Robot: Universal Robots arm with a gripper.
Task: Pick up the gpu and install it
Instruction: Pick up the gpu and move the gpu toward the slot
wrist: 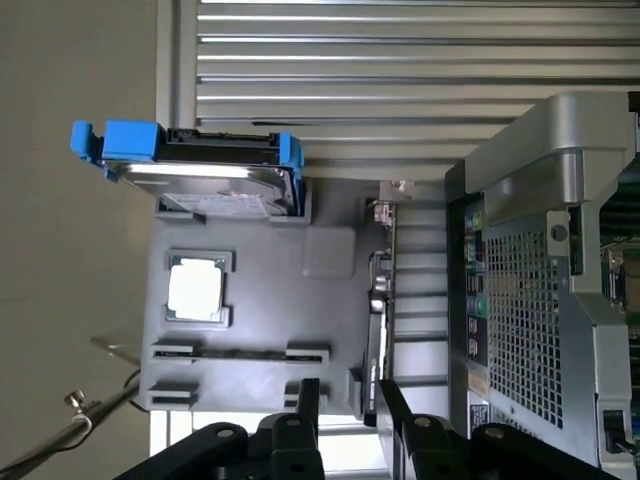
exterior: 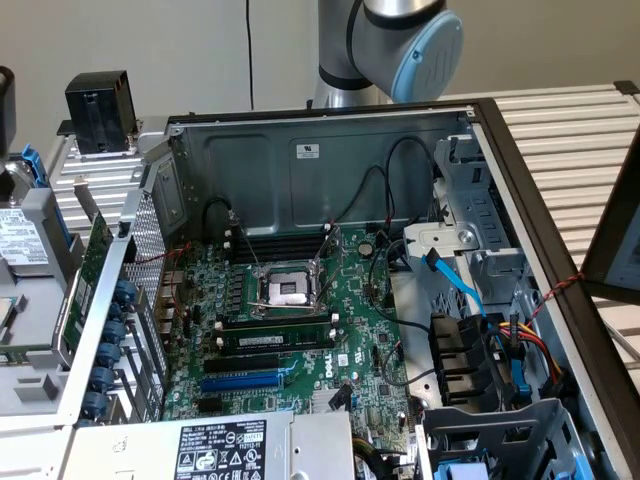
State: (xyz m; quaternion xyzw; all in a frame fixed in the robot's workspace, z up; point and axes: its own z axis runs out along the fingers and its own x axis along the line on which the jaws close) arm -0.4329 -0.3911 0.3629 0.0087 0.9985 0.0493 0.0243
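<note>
The gpu point(exterior: 95, 250) is a thin green card standing on edge in a grey holder tray, just outside the computer case's perforated back wall at the exterior view's left. In the wrist view the gpu point(wrist: 380, 300) shows edge-on as a dark strip along the rim of the tray point(wrist: 330, 250), its metal end toward the hard drive. My gripper point(wrist: 348, 388) hangs well above the tray. Its black fingers point(wrist: 310, 405) stand apart with nothing between them, and the card's near end lies below the gap.
The open case holds the green motherboard point(exterior: 300, 330) with its slots, cables and drive bays at the right. The tray also carries a blue-framed hard drive point(wrist: 200, 170) and a CPU chip point(wrist: 197, 290). The case's grille wall point(wrist: 520, 300) stands close beside the card. A black boxy object point(exterior: 100, 110) sits at back left.
</note>
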